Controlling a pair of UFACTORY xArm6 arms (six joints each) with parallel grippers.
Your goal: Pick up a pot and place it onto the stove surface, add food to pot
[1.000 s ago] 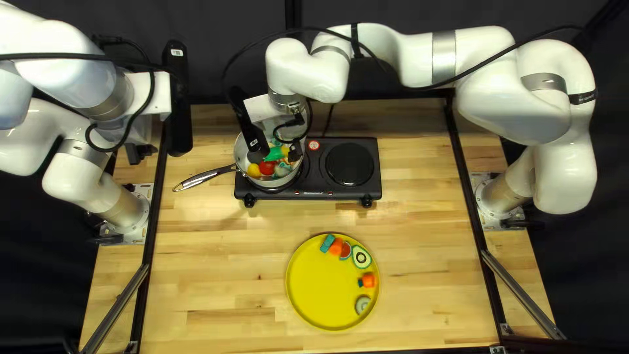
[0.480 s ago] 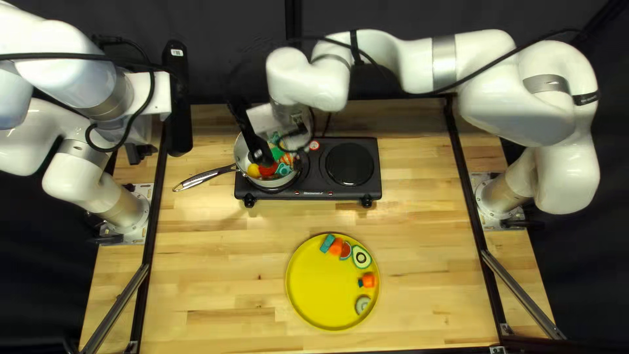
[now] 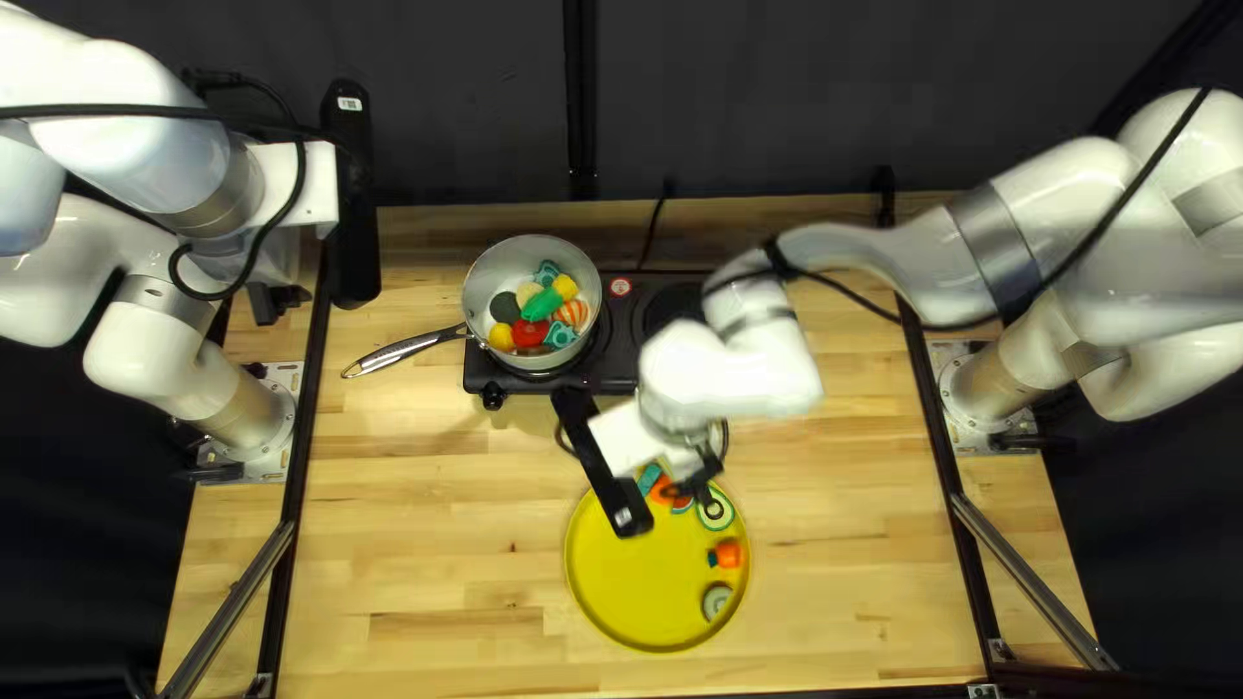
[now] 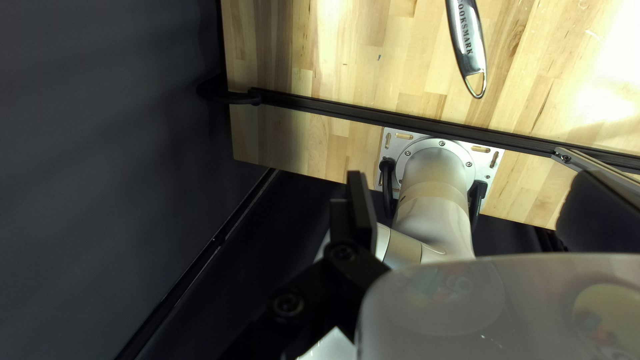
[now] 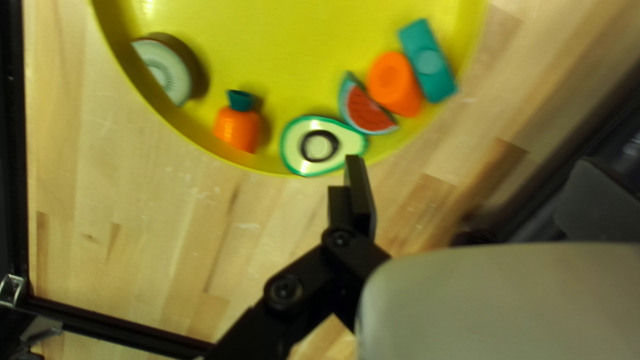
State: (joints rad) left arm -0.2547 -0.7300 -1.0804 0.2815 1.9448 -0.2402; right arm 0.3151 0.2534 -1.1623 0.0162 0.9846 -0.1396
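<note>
My right gripper (image 3: 699, 484) hangs over the yellow plate (image 3: 635, 583), blurred in the top left view. In the right wrist view, an avocado half (image 5: 319, 145) lies just ahead of my right gripper (image 5: 358, 190); a watermelon slice (image 5: 365, 110), an orange piece (image 5: 393, 81), a teal piece (image 5: 428, 61), a small carrot (image 5: 238, 127) and a kiwi piece (image 5: 165, 68) also lie on the plate. The grey pot (image 3: 486, 278) stands on the left burner, holding several food pieces (image 3: 543, 304). My left gripper (image 3: 275, 304) is left of it; the left wrist view shows that left gripper (image 4: 360, 207) too.
The pot's handle (image 3: 402, 351) sticks out toward the left arm over the table (image 3: 427, 518). My right arm crosses the stove's (image 3: 576, 378) right burner from the right. A dark rail (image 4: 400, 120) and the left arm's base (image 4: 437, 167) show in the left wrist view.
My right gripper has swung from above the pot toward the near side and right, to over the plate. The pot and its food are now uncovered. The left arm has stayed still.
</note>
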